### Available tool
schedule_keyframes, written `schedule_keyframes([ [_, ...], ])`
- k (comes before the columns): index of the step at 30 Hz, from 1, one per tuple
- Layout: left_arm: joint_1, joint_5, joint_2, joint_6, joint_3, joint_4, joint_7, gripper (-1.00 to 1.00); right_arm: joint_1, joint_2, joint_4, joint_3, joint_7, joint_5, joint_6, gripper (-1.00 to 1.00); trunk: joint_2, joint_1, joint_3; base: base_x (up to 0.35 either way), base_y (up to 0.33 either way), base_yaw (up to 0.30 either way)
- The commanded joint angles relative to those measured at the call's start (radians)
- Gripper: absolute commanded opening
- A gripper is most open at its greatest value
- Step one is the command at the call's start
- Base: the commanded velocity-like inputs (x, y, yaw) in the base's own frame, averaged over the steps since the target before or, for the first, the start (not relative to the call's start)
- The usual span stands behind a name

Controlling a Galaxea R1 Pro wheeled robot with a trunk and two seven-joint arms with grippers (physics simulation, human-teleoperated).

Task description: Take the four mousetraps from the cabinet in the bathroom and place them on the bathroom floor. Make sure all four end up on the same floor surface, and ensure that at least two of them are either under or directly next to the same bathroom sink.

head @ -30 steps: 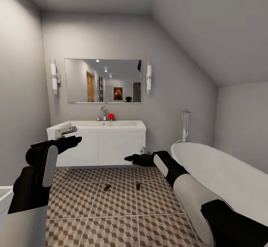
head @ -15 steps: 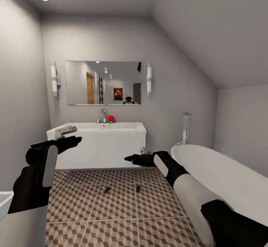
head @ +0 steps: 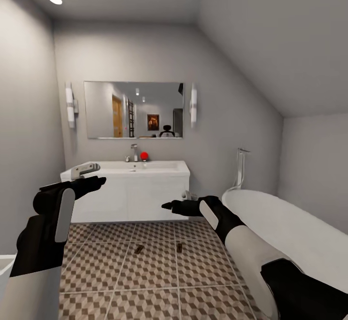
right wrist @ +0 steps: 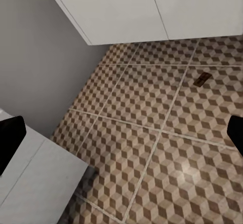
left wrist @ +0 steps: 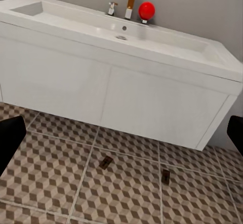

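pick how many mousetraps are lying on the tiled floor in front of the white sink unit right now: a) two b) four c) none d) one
a) two: one mousetrap and a second mousetrap lie apart on the patterned floor in front of the sink unit; the left wrist view shows the same pair.

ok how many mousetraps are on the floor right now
2. One mousetrap lies on the tiles in front of the sink unit; the other lies to its right, nearer the bathtub. More may be out of sight.
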Motion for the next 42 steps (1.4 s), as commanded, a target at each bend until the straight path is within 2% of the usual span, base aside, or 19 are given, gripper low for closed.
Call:
schedule_keyframes([
  [1, -0.001, 0.011, 0.0, 0.004, 0.0, -0.001, 0.009, 1.0, -0.001, 0.0, 0.0, 0.001, 0.002, 0.002, 0.003, 1.0, 0.007, -0.004, 0.002, 0.0, 0.0, 0.0],
  [42, 0.0, 0.01, -0.005, 0.004, -0.006, -0.001, 0.009, 1.0, -0.001, 0.0, 0.002, 0.001, 0.002, 0.001, 0.003, 1.0, 0.294, -0.161, 0.13, 0.0, 0.0, 0.0],
])
